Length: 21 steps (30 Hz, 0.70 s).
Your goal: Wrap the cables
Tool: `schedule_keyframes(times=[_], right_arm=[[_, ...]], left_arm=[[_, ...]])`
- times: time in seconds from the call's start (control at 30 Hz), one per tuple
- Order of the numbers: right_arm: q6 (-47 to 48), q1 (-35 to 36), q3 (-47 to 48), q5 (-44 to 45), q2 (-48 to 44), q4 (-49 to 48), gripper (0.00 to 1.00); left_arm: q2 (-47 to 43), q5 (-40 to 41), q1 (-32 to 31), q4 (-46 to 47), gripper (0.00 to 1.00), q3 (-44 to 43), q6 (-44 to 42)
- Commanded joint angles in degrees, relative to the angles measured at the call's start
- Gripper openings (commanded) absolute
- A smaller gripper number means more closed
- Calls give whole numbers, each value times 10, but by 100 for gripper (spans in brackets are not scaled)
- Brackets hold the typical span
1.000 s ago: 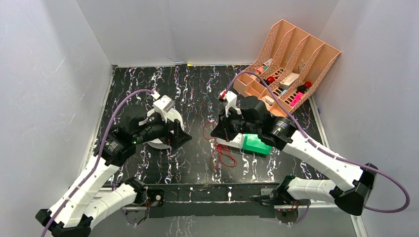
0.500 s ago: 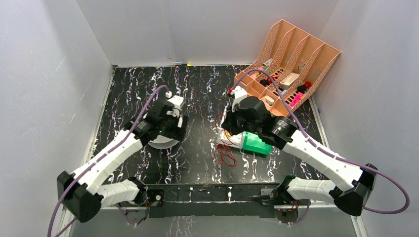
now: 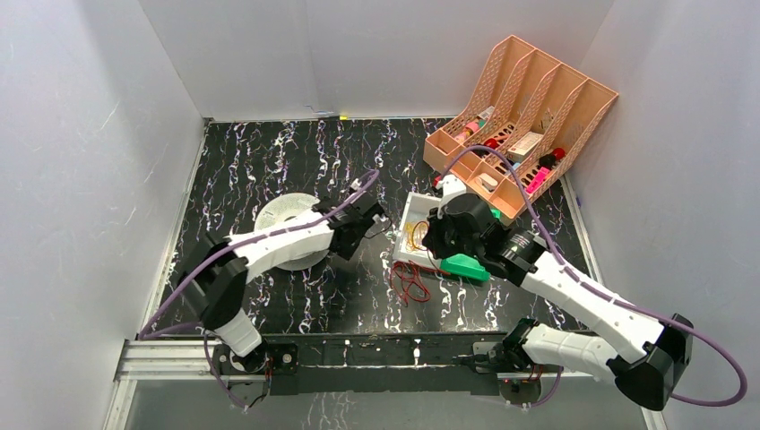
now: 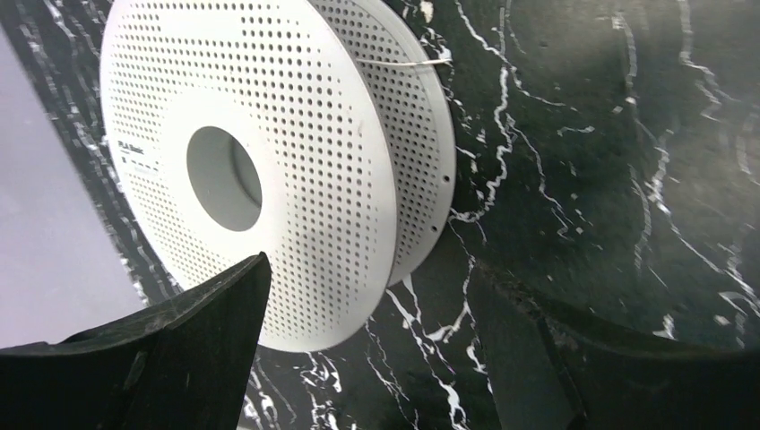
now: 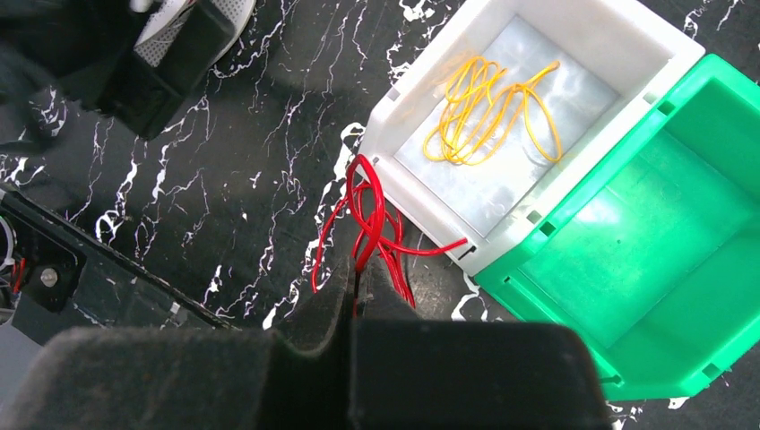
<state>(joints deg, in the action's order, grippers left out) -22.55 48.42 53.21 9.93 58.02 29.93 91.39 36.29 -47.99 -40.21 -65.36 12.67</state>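
My R gripper [image 5: 354, 309]: fingers pressed together, pinching the red cable [image 5: 372, 224]. Its loops hang to the table [image 5: 251, 134] just beside the white bin [image 5: 627, 22], which has the yellow cable [image 5: 488, 112] inside. L gripper [image 4: 385, 358]: fingers spread, near the white spool [image 4: 296, 179].

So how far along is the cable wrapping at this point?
Done, apparently: a yellow cable lies bunched in the white bin. In hand: the right gripper is shut on the red cable, a loose tangle beside that bin. To do: wrapping it; the left gripper is open and empty near the white spool.
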Motion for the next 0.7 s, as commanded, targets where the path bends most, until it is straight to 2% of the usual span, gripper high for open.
schedule_keyframes(times=[0.0,0.2,0.3,0.47,0.67], right_arm=[[-4,-10,-8,6,-35,-28,0],[2,-14,-19,2,-56,-27,0],[5,-15,-26,2,-69,-26,0],[6,-16,-36,1,-83,-24,0],[7,-17,-41,0,-92,-25,0]], left_arm=[[50,113,-12,-33,80,-36,21],[128,189,-13,-38,78,-55,14],[152,208,-12,-39,71,-59,16],[176,243,-13,-42,51,-58,17],[170,250,-13,-64,20,-70,34]])
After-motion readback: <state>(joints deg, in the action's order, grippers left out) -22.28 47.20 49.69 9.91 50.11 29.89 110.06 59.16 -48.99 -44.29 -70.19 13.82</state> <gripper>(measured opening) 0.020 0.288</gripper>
